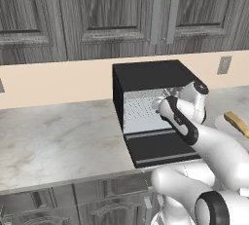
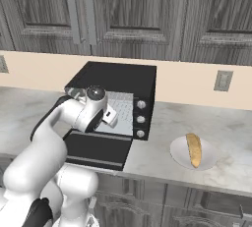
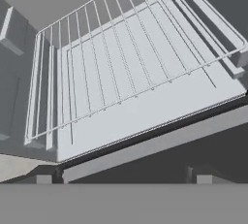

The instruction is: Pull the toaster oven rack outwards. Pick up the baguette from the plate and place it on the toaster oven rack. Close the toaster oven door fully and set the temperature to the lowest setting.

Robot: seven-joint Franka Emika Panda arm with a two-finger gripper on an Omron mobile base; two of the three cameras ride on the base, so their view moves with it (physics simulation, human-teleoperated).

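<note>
My hand (image 3: 123, 179) is spread wide and empty, rack (image 3: 131, 68) straight ahead inside the oven, so I'd clamp its nearest front bar, pull straight out.

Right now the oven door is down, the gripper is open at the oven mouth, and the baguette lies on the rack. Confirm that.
One thing is wrong: the baguette is not on the rack; it lies on the plate, right of the toaster oven, as the right base view shows. The door is down and the gripper is open at the mouth.
</note>
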